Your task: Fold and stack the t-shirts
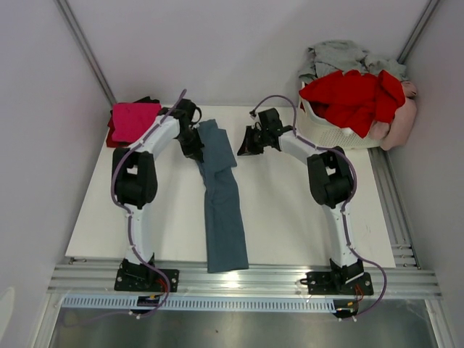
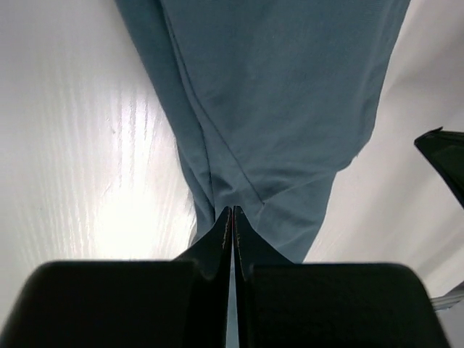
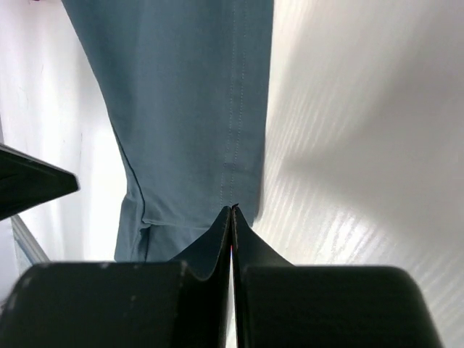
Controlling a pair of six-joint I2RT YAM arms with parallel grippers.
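Note:
A slate blue-grey t-shirt (image 1: 223, 210), folded into a long narrow strip, runs down the middle of the table and hangs over its near edge. My left gripper (image 1: 196, 152) is shut at the left side of the strip's far end; in the left wrist view, creases in the t-shirt (image 2: 275, 109) converge on the closed tips of this gripper (image 2: 232, 209). My right gripper (image 1: 241, 150) is shut at the right side of that end. There the tips of the gripper (image 3: 232, 208) are just short of the hem of the t-shirt (image 3: 188, 109), which lies flat. A folded magenta t-shirt (image 1: 134, 119) sits far left.
A black garment (image 1: 147, 100) shows behind the magenta t-shirt. A white slatted laundry basket (image 1: 319, 122) at the far right holds a red t-shirt (image 1: 355, 98), a grey one (image 1: 341, 54) and a pale pink one (image 1: 402, 119). White walls close in on both sides.

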